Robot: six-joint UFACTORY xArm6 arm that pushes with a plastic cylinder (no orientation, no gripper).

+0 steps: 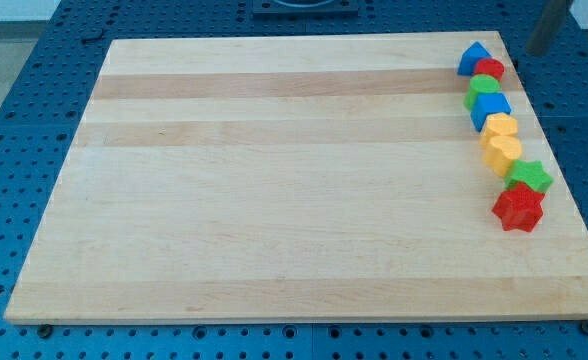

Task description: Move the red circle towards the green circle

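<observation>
Several blocks form a column down the right side of the wooden board [274, 180]. The red circle [491, 69] is second from the top and touches the green circle [481, 90] just below it. A blue block [472, 57] sits at the top of the column, against the red circle. A dark rod enters at the view's top right corner. My tip [538, 51] is beyond the board's far right corner, to the right of the red circle and apart from every block.
Below the green circle come a blue block [491, 108], a yellow block [500, 127], a yellow heart [502, 153], a green star [530, 177] and a red star [519, 208]. The board lies on a blue perforated table [14, 80].
</observation>
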